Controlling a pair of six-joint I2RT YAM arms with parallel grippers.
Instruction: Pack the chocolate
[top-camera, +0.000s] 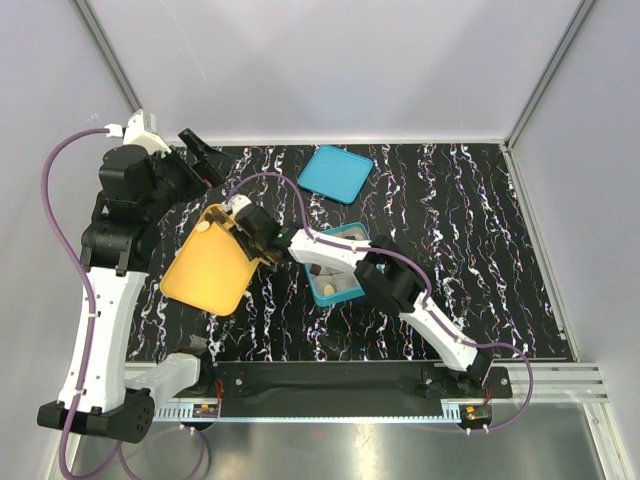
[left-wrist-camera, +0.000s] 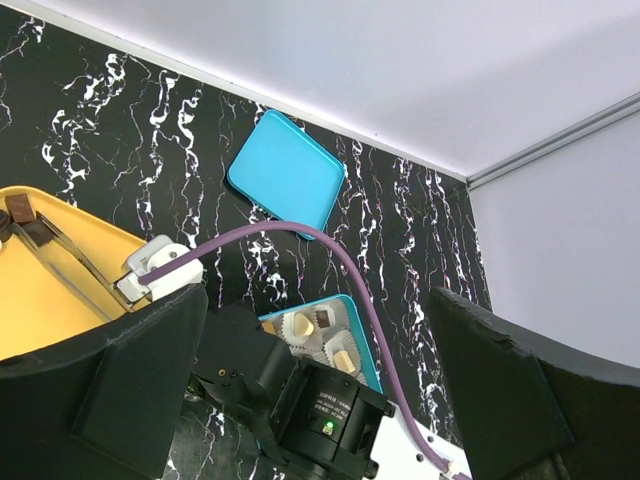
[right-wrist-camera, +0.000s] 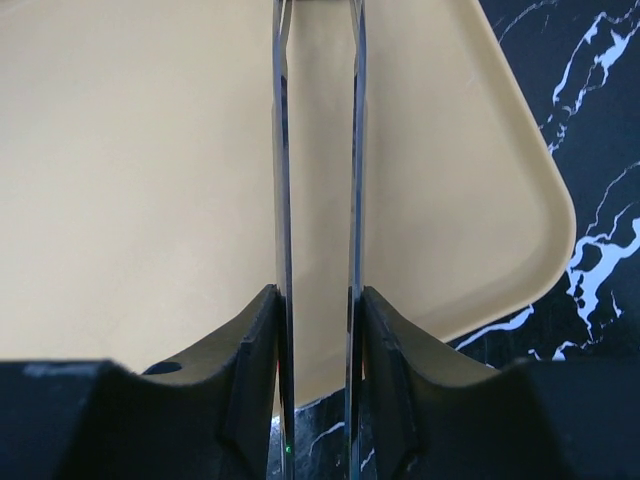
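Note:
My right gripper (top-camera: 262, 242) reaches left over the yellow tray (top-camera: 205, 278) and is shut on metal tongs (right-wrist-camera: 283, 150). In the left wrist view the tongs (left-wrist-camera: 62, 248) pinch a dark brown chocolate (left-wrist-camera: 18, 210) at the tray's far corner. A pale round chocolate (top-camera: 203, 227) lies on the tray. The teal box (top-camera: 356, 236) holds white paper cups with cream (left-wrist-camera: 343, 349) and dark (left-wrist-camera: 326, 319) chocolates. My left gripper (top-camera: 205, 155) is open and empty, raised high at the back left.
The teal lid (top-camera: 335, 173) lies flat behind the box, near the back wall. The right arm's forearm crosses over the box. White walls close in the black marbled table (top-camera: 470, 230) at the back and on both sides.

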